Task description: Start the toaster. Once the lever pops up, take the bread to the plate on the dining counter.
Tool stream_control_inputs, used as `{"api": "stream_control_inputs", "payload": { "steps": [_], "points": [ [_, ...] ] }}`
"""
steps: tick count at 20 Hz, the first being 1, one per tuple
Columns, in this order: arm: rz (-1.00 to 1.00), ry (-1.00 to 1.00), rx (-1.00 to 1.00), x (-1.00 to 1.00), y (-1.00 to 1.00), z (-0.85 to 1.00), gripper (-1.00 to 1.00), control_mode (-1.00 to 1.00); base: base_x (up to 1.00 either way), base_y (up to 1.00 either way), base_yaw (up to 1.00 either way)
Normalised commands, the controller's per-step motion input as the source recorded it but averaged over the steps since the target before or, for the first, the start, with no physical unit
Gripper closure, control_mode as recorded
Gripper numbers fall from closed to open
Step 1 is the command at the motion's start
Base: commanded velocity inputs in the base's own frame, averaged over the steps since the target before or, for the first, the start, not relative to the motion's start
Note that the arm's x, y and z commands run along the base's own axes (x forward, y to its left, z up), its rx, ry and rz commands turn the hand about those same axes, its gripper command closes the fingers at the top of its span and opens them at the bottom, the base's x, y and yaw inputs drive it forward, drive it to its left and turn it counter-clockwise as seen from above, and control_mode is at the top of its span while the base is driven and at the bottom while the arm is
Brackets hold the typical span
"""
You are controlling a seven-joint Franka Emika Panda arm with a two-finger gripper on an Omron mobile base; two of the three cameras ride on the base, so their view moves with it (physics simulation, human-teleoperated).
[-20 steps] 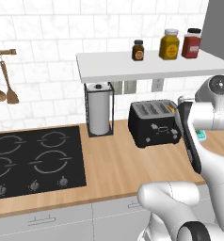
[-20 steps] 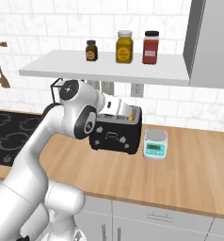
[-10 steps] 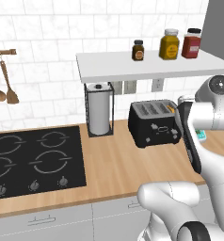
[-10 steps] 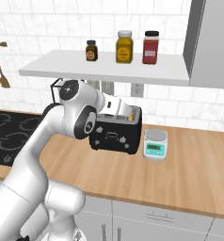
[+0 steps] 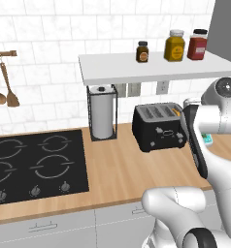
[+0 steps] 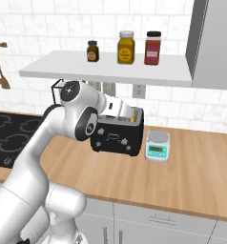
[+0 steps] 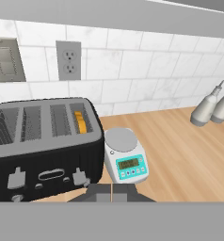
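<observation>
Toaster (image 7: 43,150) just past closed finger tips: black, matt, ribbed sides like plastic, grey smooth slot tops. Bread (image 7: 79,121) in slot: orange-tan, soft look. Kitchen scale (image 7: 125,160) beside toaster: white smooth plastic, grey metal-look dish. Counter (image 7: 189,160) under all: light wood, smooth, grain lines. Wall (image 7: 147,70) behind: white glossy tiles. Shelf (image 5: 151,68): white, matt.

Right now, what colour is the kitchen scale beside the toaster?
The kitchen scale is white with a teal front panel, seen best in the hand view.
</observation>
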Motion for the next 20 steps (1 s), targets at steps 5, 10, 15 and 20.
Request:
{"api": "stream_control_inputs", "payload": {
  "steps": [5, 10, 15, 20],
  "points": [
    [0.0, 0.0, 0.0, 0.0, 0.0, 0.0, 1.0, -1.0, 0.0, 0.0, 0.0],
    [0.0, 0.0, 0.0, 0.0, 0.0, 0.0, 1.0, -1.0, 0.0, 0.0, 0.0],
    [0.0, 0.0, 0.0, 0.0, 0.0, 0.0, 1.0, -1.0, 0.0, 0.0, 0.0],
    [0.0, 0.0, 0.0, 0.0, 0.0, 0.0, 1.0, -1.0, 0.0, 0.0, 0.0]
  ]
}}
